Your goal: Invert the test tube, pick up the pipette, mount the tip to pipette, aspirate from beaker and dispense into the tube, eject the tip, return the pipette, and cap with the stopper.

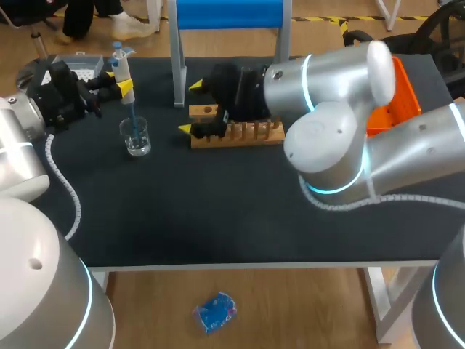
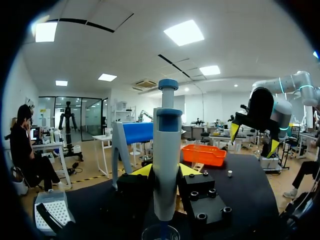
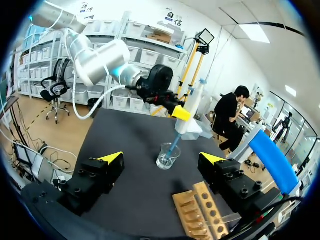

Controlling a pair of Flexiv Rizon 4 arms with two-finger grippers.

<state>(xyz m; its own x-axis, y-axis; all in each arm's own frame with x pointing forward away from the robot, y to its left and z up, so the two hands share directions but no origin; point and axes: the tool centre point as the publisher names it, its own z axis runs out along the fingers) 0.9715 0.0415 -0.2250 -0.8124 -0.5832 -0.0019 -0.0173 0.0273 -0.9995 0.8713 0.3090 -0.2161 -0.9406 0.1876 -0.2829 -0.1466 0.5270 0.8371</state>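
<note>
My left gripper is shut on the white and blue pipette, which it holds upright at the table's far left. The pipette's blue tip dips into the glass beaker right below. In the left wrist view the pipette stands between the fingers of my left gripper, with the beaker's rim under it. My right gripper hangs wide open and empty over the left end of the wooden tube rack. From the right wrist, that gripper faces the beaker and the rack. I cannot make out the test tube.
An orange tray sits at the back right, behind my right arm. A white tip box is at the back left corner. A blue-topped stand with grey legs rises behind the rack.
</note>
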